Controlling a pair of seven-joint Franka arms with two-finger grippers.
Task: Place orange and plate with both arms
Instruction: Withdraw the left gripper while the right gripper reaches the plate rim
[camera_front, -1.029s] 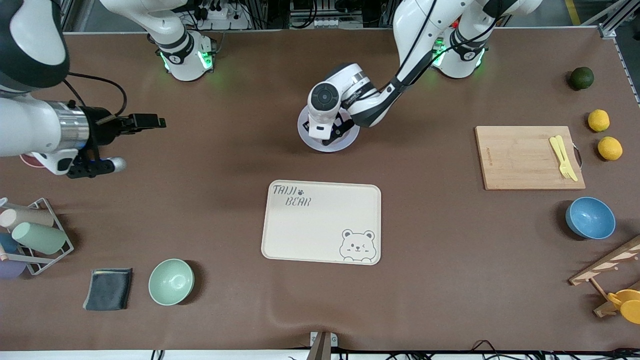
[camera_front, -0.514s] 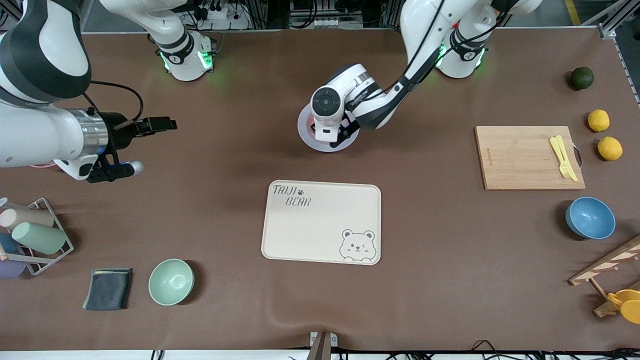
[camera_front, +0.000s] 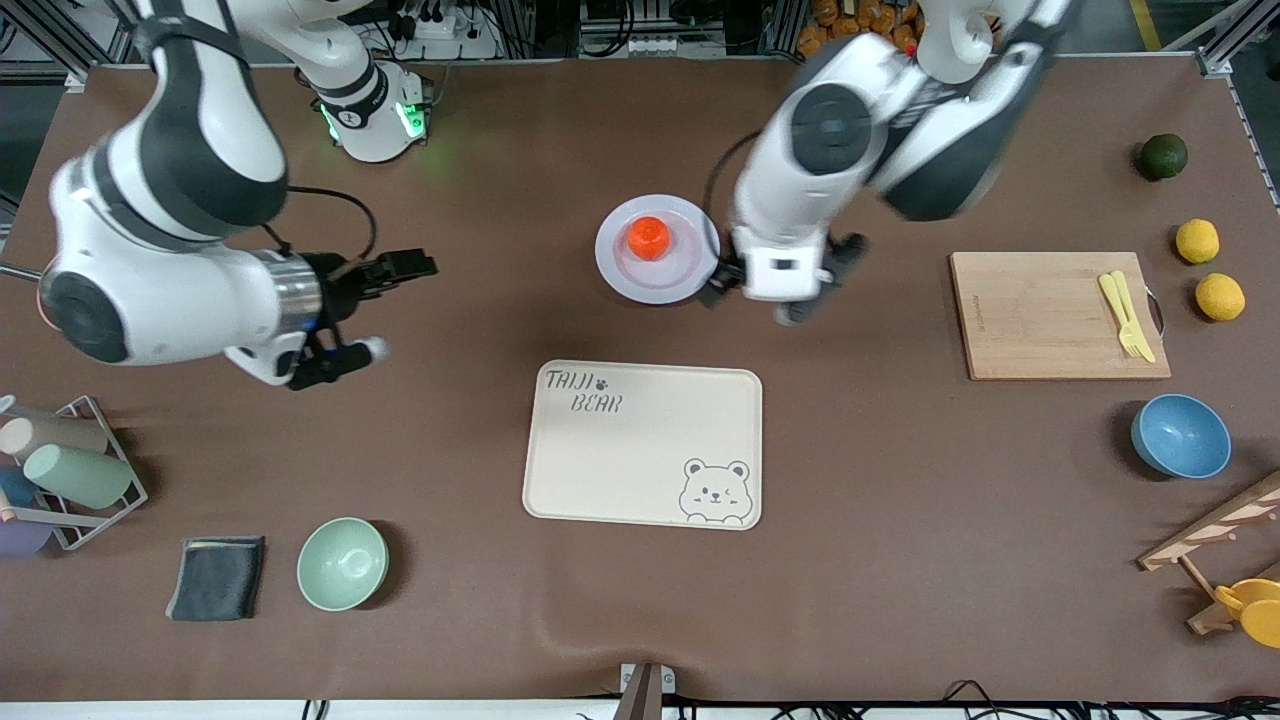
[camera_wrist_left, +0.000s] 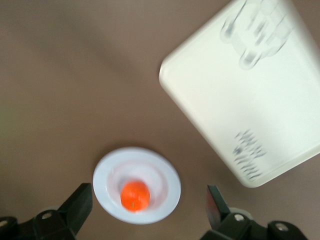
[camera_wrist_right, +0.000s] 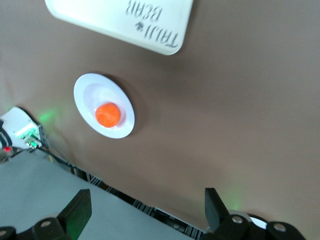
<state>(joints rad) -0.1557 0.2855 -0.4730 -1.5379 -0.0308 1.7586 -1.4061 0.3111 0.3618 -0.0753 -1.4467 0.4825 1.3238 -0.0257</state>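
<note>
The orange (camera_front: 649, 237) sits in the sunken centre of the pale plate (camera_front: 610, 255), which lies on the table between the two bases. My left gripper (camera_front: 775, 295) hangs open and empty above the table just beside the plate, toward the left arm's end. In the left wrist view the orange (camera_wrist_left: 135, 196) and the plate (camera_wrist_left: 107, 172) show between its spread fingers (camera_wrist_left: 77, 207). My right gripper (camera_front: 385, 310) is open and empty over bare table toward the right arm's end. The right wrist view shows the plate (camera_wrist_right: 82, 92) and the orange (camera_wrist_right: 108, 114) well apart from it.
A cream bear tray (camera_front: 642, 445) lies nearer the front camera than the plate. A cutting board (camera_front: 1040, 315) with a yellow fork, two lemons (camera_front: 1197, 241), a dark green fruit (camera_front: 1163, 156) and a blue bowl (camera_front: 1180, 436) are at the left arm's end. A mint bowl (camera_front: 342, 563), cloth and cup rack are at the right arm's end.
The left gripper opened, left the orange on the plate, rose and swung off toward the left arm's end. The right arm moved toward the middle of the table.
</note>
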